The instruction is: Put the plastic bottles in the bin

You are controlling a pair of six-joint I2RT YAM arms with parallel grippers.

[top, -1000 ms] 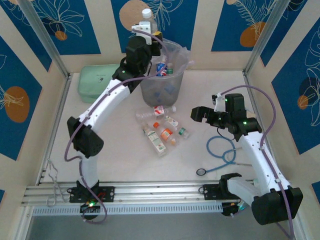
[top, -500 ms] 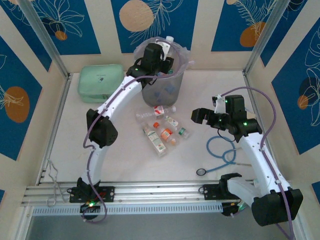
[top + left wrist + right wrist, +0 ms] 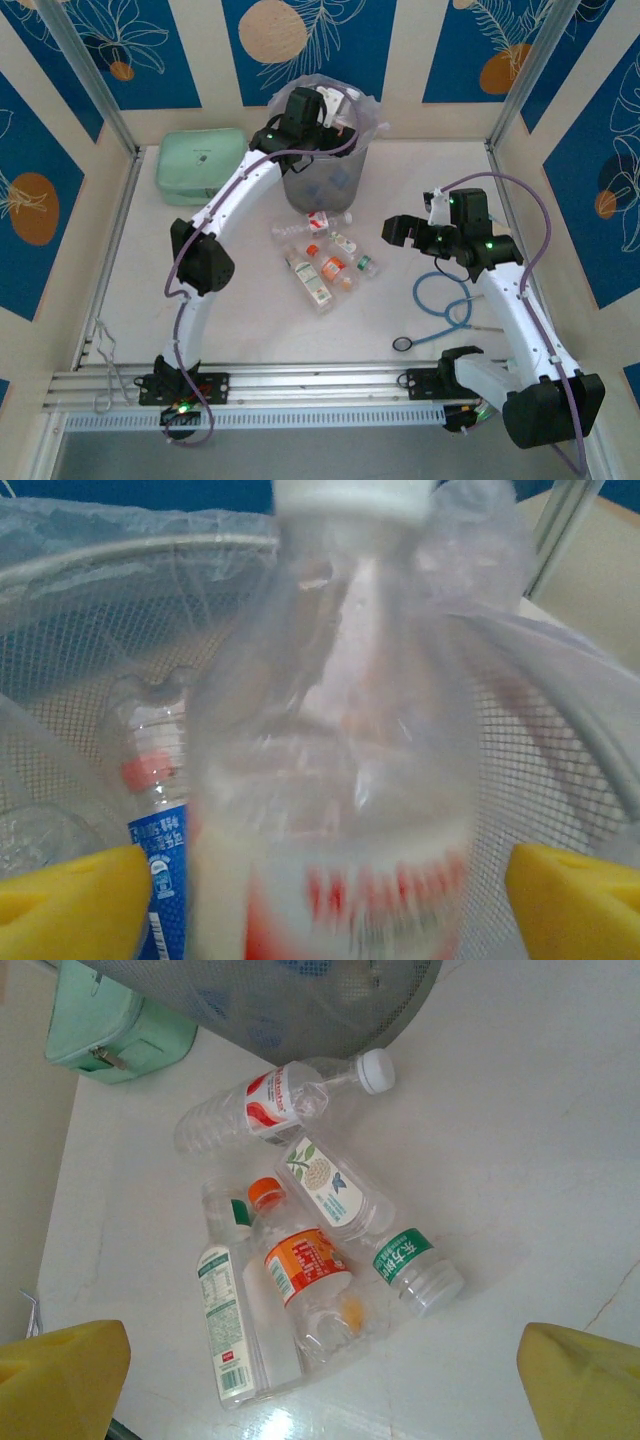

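My left gripper [image 3: 325,106] hangs over the mouth of the grey bin [image 3: 322,180]. In the left wrist view its yellow fingers [image 3: 70,905] stand wide apart, clear of a blurred clear bottle with a white cap and red label [image 3: 340,760] that is between them, inside the bin's lined rim [image 3: 90,565]. A blue-labelled bottle [image 3: 160,850] lies lower in the bin. Several bottles lie in a cluster on the table [image 3: 322,258]: red-labelled [image 3: 270,1100], leaf-labelled [image 3: 330,1185], orange [image 3: 305,1270], green-labelled [image 3: 410,1260], white-labelled [image 3: 225,1330]. My right gripper [image 3: 397,230] hovers open to their right.
A mint-green zip case [image 3: 200,165] lies left of the bin. A blue stethoscope [image 3: 445,305] lies on the table under my right arm. Patterned walls and metal posts close in the table's back and sides.
My left arm swung right and down from above the bin's left side to over its mouth. The white-capped bottle has dropped lower into the bin. The right arm stayed put.
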